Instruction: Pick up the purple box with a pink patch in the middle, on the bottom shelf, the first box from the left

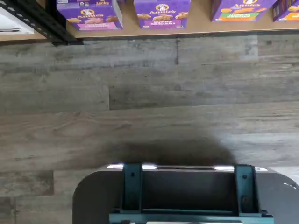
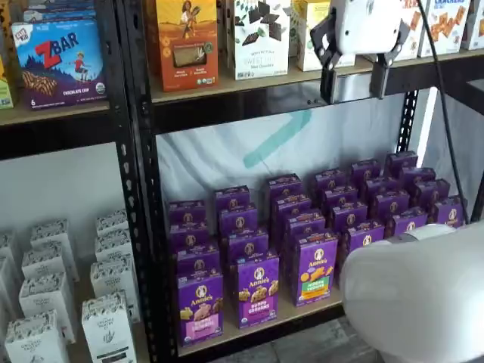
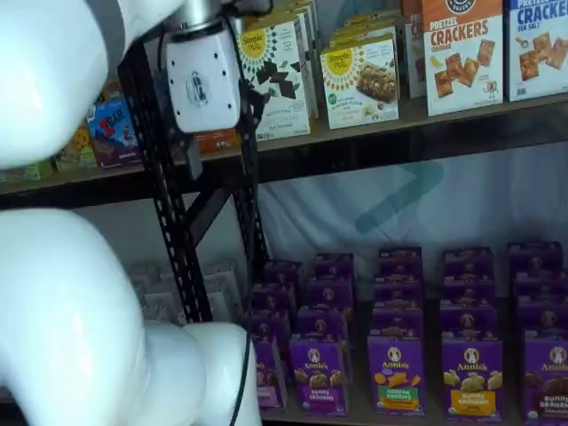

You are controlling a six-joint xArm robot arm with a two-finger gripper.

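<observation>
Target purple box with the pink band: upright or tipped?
Upright. The purple box stands on the bottom shelf, front face outward, level with its neighbours.

tan bottom shelf (image 2: 249, 327) under rows of upright purple cartons (image 2: 310, 227), purple box (image 2: 200, 306) front-left

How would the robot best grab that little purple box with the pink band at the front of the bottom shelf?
Probably from the front, fingers closing across the two narrow sides near the top. The purple box stands upright at the edge of the bottom shelf, its face open to the aisle. Another carton stands right behind it and a neighbour close beside, so room is tight. The gripper hangs open well above.
</observation>
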